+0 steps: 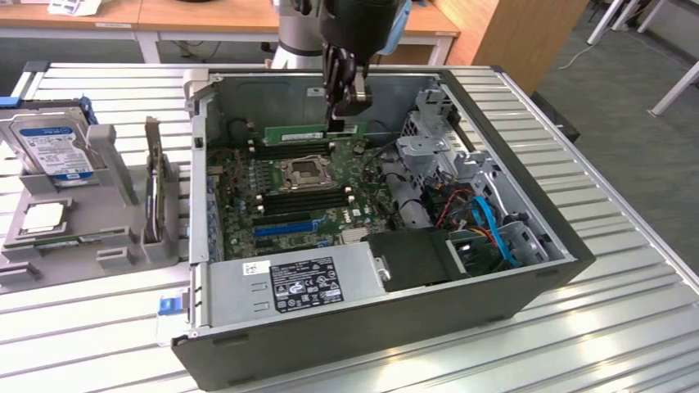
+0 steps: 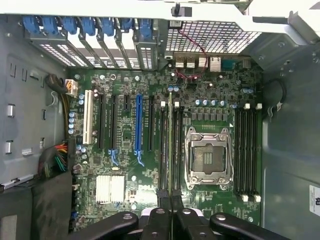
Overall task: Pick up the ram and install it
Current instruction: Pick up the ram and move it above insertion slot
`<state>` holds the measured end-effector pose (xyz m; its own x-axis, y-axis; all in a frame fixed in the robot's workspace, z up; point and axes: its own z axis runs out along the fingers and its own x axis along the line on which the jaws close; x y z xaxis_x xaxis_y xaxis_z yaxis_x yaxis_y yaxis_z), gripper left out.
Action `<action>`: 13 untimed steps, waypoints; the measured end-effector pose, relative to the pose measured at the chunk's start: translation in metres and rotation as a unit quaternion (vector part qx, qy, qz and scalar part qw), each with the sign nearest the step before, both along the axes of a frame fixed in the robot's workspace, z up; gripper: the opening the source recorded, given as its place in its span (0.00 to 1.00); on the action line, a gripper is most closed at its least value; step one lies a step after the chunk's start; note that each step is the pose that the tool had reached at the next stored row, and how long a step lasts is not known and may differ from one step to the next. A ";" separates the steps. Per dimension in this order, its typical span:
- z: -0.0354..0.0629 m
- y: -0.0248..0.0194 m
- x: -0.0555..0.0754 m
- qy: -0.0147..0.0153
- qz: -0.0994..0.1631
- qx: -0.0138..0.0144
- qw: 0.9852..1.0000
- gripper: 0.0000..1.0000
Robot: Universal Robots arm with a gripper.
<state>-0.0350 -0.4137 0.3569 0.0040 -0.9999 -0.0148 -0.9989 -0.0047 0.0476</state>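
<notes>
Currently, the end effector (image 1: pixel 343 123) grips the ram (image 1: pixel 293 132) inside the open computer case (image 1: pixel 382 327).

We see the ram (image 1: pixel 293 132), a long thin green board with a pale label, held level on its long edge in the closed jaws, above the motherboard's memory slots.

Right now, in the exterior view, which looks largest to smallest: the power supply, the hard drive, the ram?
1. power supply
2. hard drive
3. ram: thin, so smallest in area, though about as long as the hard drive.
</notes>
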 end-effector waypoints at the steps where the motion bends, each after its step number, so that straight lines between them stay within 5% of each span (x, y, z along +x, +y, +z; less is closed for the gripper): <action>1: -0.0010 0.0000 0.000 0.000 0.000 0.000 1.000 0.12; 13: -0.0090 -0.0001 0.000 0.000 0.000 0.000 1.000 0.12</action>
